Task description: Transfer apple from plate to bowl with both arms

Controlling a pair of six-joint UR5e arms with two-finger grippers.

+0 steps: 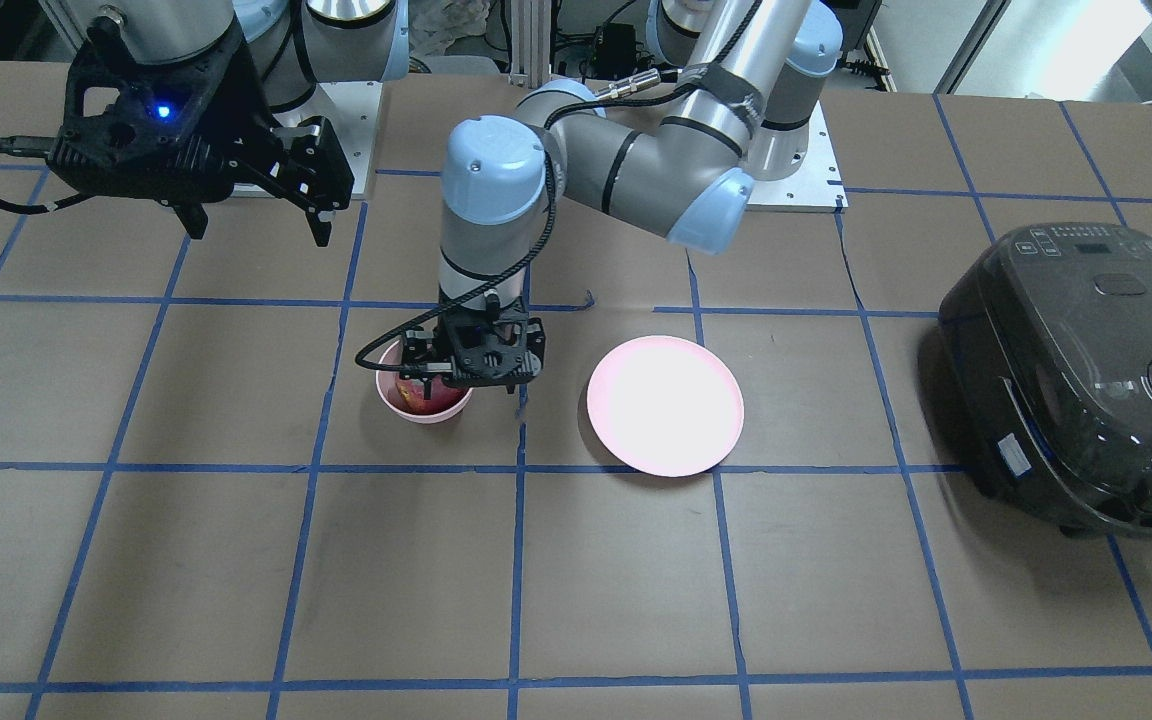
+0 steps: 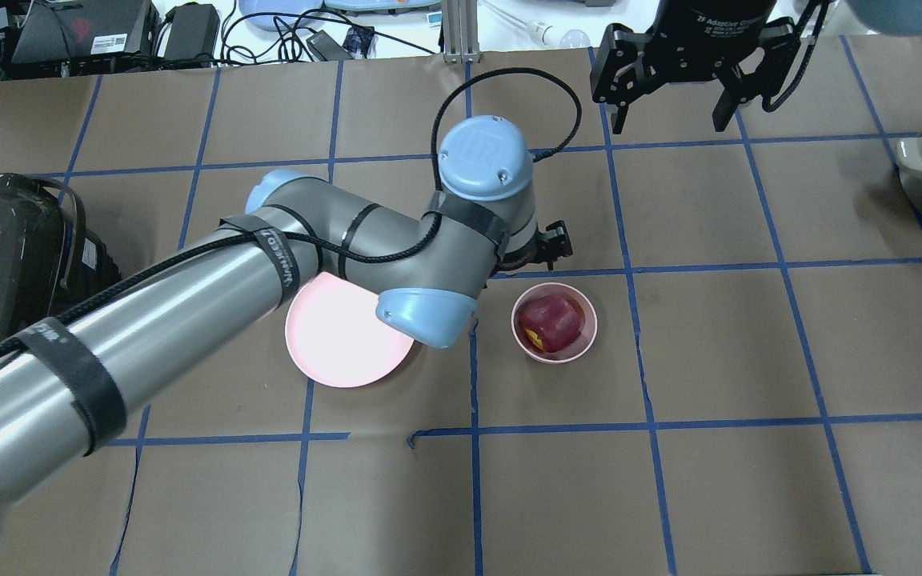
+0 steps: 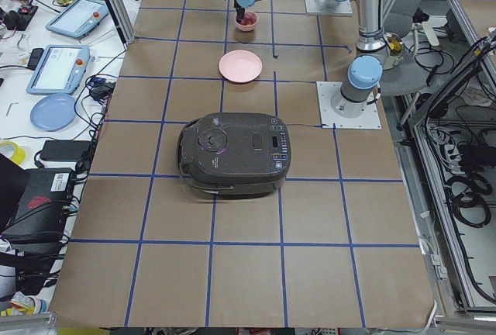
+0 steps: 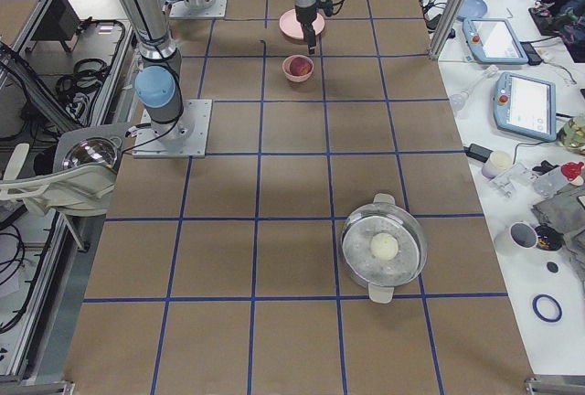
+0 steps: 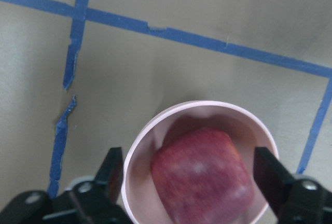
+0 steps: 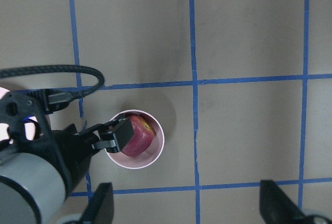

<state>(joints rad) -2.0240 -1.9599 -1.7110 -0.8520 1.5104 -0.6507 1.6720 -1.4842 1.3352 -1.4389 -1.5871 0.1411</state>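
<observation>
The left arm (image 2: 189,320) is showing silver-grey tubes and light-blue caps (image 2: 483,156). The cap nearest the fingers (image 5: 270,175) is carrying a UR mark and small screws. A black braided cable (image 2: 509,70) is running along the arm, and black bands (image 2: 97,384) are strapping it on. The right gripper (image 1: 259,235) is looking black and angular. A blue light (image 1: 164,110) is glowing above its fingers, and white lettering (image 2: 709,18) is showing there too.
</observation>
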